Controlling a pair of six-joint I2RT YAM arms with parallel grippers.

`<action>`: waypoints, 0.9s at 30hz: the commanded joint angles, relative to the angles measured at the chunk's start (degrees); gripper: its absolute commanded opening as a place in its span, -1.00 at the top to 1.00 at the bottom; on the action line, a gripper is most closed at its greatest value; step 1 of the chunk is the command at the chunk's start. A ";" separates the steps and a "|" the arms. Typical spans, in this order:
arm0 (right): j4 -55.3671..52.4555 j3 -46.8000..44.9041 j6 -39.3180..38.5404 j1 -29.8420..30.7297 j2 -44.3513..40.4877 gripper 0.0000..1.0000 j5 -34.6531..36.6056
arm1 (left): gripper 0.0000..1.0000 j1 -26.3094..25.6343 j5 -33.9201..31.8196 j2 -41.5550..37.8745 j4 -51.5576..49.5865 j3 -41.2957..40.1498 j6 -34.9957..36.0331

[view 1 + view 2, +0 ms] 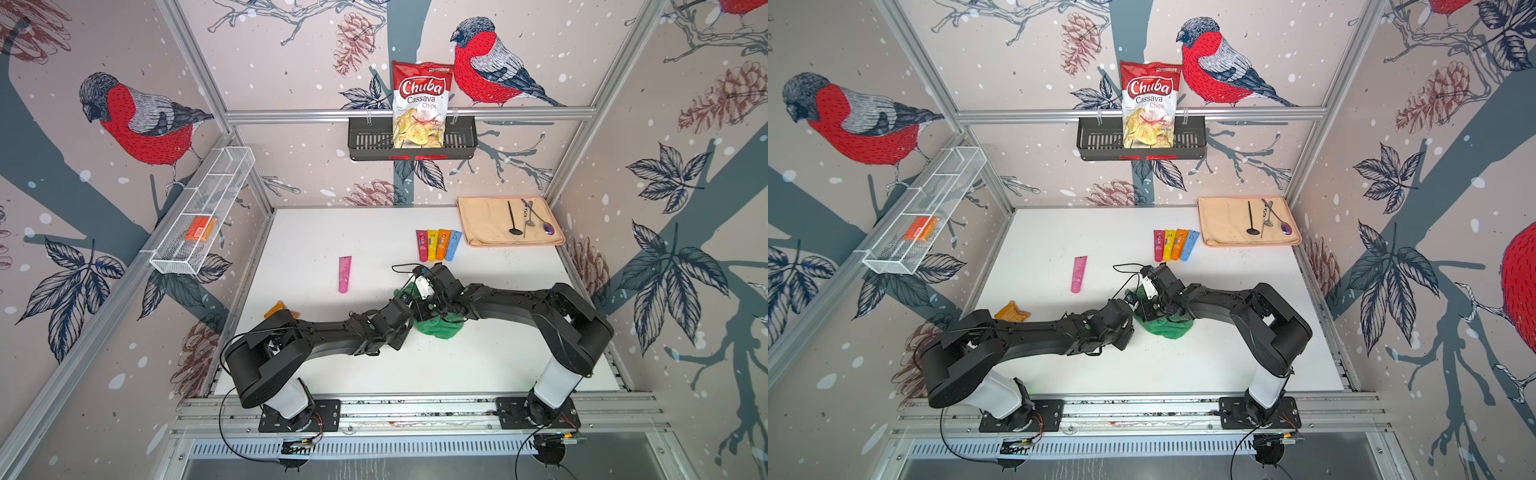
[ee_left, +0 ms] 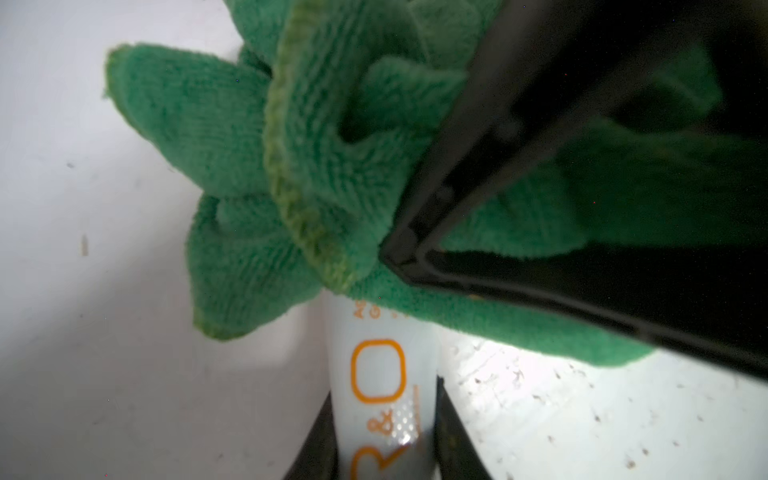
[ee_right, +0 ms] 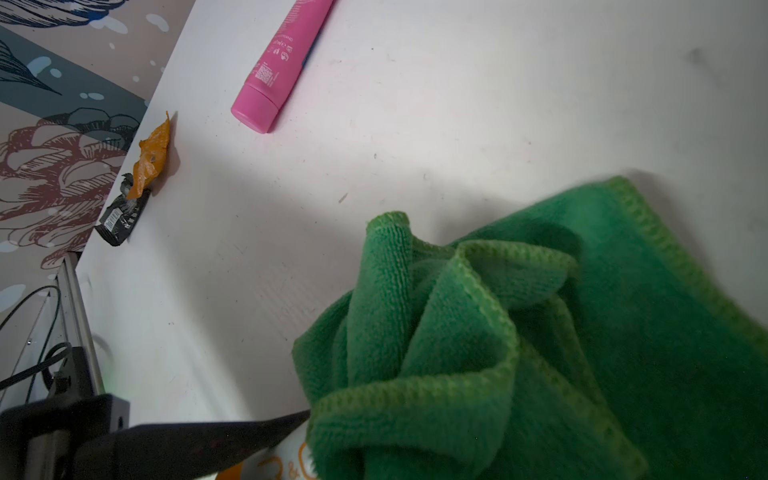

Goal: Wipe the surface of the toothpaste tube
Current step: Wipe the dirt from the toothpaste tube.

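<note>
The toothpaste tube is white with orange lettering. It stands between the two fingers of my left gripper, which is shut on it. A green cloth is bunched over the tube's far end and hides that end. My right gripper is shut on the green cloth, and the cloth leaves most of its fingers bare. A strip of the tube shows under the cloth. In a top view both grippers meet mid-table at the tube, with cloth draped below them.
A pink tube lies left of the grippers. Behind them sit several coloured tubes. An orange wrapper lies by the left arm. At the back right, a beige mat carries utensils. Baskets hang on the walls.
</note>
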 commanded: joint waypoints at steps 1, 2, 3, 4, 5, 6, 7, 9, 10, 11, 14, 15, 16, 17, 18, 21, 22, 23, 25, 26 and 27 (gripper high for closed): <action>-5.33 0.72 0.31 -0.45 3.05 0.74 7.75 | 0.60 -0.02 0.93 -0.04 1.67 0.14 0.65; -5.93 0.85 0.47 -0.77 3.63 0.74 9.58 | 0.60 -0.04 0.87 -0.04 1.73 0.14 0.65; -6.60 0.92 0.51 -1.27 4.12 0.74 11.25 | 0.60 -0.01 0.88 0.03 1.70 0.12 0.61; -7.01 0.78 0.56 -1.60 4.49 0.74 12.54 | 0.60 0.03 0.93 0.04 1.75 0.11 0.65; -7.46 0.79 0.55 -1.81 4.76 0.74 13.88 | 0.60 -0.04 0.94 0.04 1.76 0.14 0.69; -8.13 0.84 0.79 -2.05 4.96 0.74 15.75 | 0.60 0.03 1.06 0.13 1.73 0.22 0.73; -8.82 0.95 0.87 -2.43 5.24 0.74 17.14 | 0.60 -0.02 1.11 0.21 1.61 0.28 0.74; -9.52 1.27 0.96 -3.01 5.13 0.74 18.72 | 0.60 -0.07 1.10 0.48 1.60 0.49 0.85; -10.16 1.54 1.08 -3.26 4.92 0.74 20.11 | 0.60 -0.06 1.10 0.57 1.59 0.43 0.75; -10.82 1.88 1.18 -3.60 4.88 0.74 21.51 | 0.60 -0.04 1.06 0.44 1.59 0.49 0.71; -12.60 2.12 1.11 -5.79 4.20 0.75 25.10 | 0.60 -0.06 1.00 -0.17 1.84 0.05 0.66; -12.71 1.60 1.28 -6.64 3.53 0.75 26.04 | 0.60 -0.02 1.09 -0.22 1.80 0.01 0.65; -12.41 0.93 1.31 -7.36 2.68 0.75 26.61 | 0.60 -0.04 1.06 -0.14 1.78 0.05 0.72; -11.83 0.09 1.44 -7.98 1.63 0.75 26.84 | 0.60 -0.08 1.10 0.00 1.75 0.07 0.79; -10.91 -1.06 1.60 -8.53 0.50 0.75 27.00 | 0.60 -0.06 1.19 0.13 1.64 0.22 0.81; -7.47 -3.99 1.09 -9.21 -2.67 0.74 25.85 | 0.58 -0.09 1.53 0.64 1.29 0.81 1.00; -6.80 -4.76 1.15 -9.22 -3.45 0.74 25.85 | 0.54 -0.10 1.65 0.87 0.71 1.43 1.07; -6.12 -5.29 1.19 -9.26 -3.89 0.74 25.95 | 0.50 -0.10 1.60 1.08 -0.19 2.04 1.06; -4.58 -6.63 1.47 -9.68 -4.67 0.74 25.63 | 0.33 -0.08 1.45 1.51 -2.33 3.89 0.72; -4.04 -7.18 1.46 -9.94 -4.95 0.74 25.35 | 0.22 -0.08 1.62 1.48 -3.49 4.90 0.37; -3.43 -7.63 1.47 -10.30 -5.27 0.74 24.88 | 0.06 -0.14 2.42 1.37 -4.75 6.07 0.01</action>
